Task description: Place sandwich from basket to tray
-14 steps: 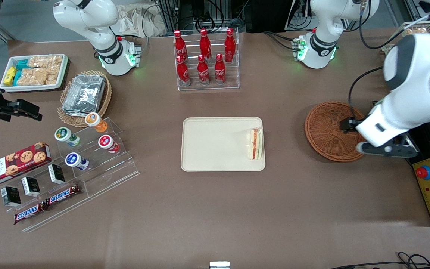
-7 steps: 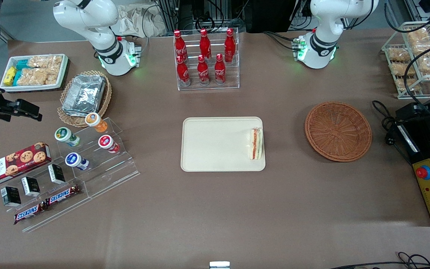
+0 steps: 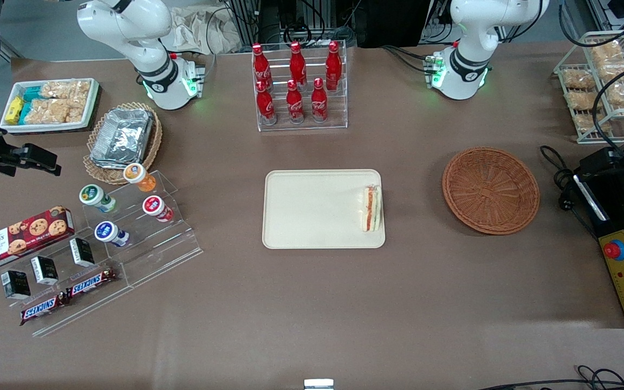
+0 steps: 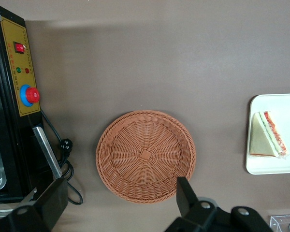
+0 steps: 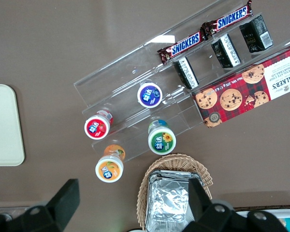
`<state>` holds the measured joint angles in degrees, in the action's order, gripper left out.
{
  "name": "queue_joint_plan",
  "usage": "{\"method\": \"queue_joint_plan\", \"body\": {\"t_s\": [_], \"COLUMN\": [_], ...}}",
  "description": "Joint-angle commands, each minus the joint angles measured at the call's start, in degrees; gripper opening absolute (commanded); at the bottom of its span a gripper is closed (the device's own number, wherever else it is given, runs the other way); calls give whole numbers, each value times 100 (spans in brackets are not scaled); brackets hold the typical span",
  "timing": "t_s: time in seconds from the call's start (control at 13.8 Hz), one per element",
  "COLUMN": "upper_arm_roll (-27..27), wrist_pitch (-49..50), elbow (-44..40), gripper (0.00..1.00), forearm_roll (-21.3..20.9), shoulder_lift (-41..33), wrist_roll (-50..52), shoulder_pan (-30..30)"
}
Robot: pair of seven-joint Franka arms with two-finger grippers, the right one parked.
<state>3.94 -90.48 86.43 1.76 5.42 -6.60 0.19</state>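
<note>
Cream sandwich [image 4: 268, 136] well apart from spread fingers [image 4: 184, 192] of gripper [image 4: 118, 200]

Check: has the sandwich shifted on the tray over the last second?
No. The sandwich lies at the same tray edge nearest the basket; gripper open above the basket.

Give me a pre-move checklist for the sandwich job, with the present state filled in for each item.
1. Sandwich on the tray: ok, lying by the tray's edge nearest the basket.
2. Basket holds nothing: ok.
3. Gripper carries nothing: ok, jaws open, nothing between them.
4. Gripper away from the tray: ok, it hangs above the basket, at the working arm's end.
5. Sandwich fully inside the rim: ok.
</note>
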Motion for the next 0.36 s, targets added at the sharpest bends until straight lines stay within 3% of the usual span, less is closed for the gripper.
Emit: {"method": "queue_joint_plan", "body": {"t_s": [0.0,0.29], "upper_arm_roll": [-60,-51], "wrist_pitch": [13,13], "elbow": [-56,-47], "gripper": [100,100], "forearm_roll": [53,44], "shoulder_lift": [-15,-6], "wrist_roll": [10,-43], "shoulder_pan": [52,52]}}
